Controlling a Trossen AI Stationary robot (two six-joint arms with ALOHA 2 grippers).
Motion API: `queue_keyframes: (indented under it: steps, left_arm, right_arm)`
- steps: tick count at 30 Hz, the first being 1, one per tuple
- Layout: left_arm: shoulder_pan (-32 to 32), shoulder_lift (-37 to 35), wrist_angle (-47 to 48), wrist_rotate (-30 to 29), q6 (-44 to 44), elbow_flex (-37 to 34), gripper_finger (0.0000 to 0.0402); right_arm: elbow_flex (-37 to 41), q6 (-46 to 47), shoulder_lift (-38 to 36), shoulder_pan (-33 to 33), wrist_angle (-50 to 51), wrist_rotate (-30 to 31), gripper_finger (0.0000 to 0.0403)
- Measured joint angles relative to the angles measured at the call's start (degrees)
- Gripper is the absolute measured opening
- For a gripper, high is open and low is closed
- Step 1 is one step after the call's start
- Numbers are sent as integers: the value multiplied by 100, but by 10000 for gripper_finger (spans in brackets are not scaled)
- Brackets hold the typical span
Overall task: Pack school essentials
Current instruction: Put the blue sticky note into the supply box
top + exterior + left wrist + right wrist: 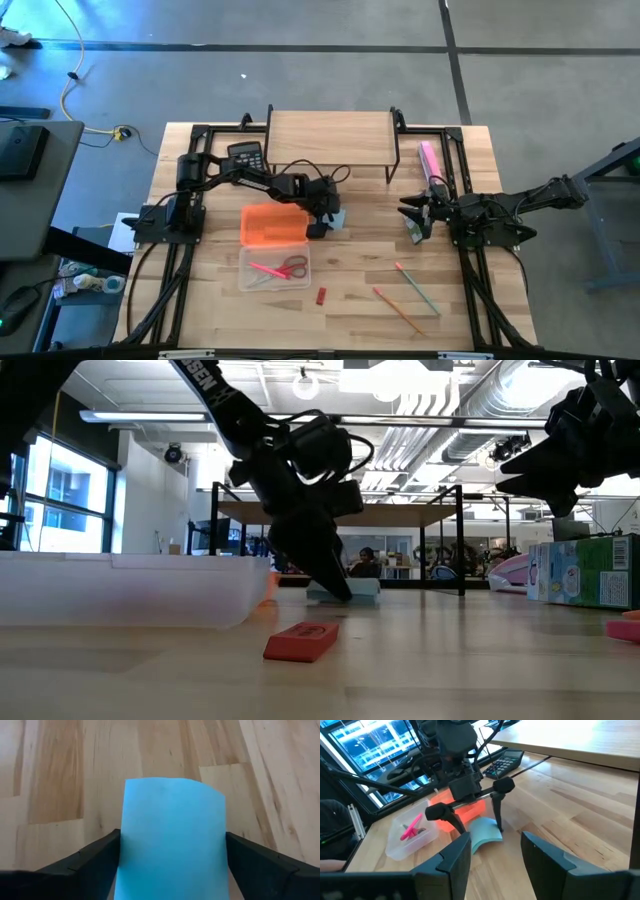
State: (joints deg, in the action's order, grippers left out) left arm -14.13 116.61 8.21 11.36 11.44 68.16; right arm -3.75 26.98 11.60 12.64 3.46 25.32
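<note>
We saw the light-blue notepad (172, 840) lying on the surface (350, 310) just beside the orange lid (272, 224), its near edge cut off. The left claw (322, 222) straddled it, spread wide, fingers (87, 865) at both edges. The right claw (415, 215) hovered released above the crayon box (585, 570).

Place: a big lab or workshop room
Clues: pipes and lights on the ceiling (400, 400), a grey floor (300, 80), more tables (330, 515) behind
</note>
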Motion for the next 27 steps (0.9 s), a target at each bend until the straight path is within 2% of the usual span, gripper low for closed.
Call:
queue_keyframes:
  steps: [4,14,21,27]
  left_arm:
    - [28,-154,128,14,-104,-21,322]
    - [291,-957,513,-667,-119,-9,320]
    - [608,-1831,1601,-1310,-629,2,320]
    - [945,-2228,2689,-1703,-1675,9,320]
  right_arm:
    - [0,0,0,0,21,1,165]
    - [0,0,2,0,103,2,165]
    - [0,0,0,0,121,0,165]
    - [0,0,4,0,177,0,165]
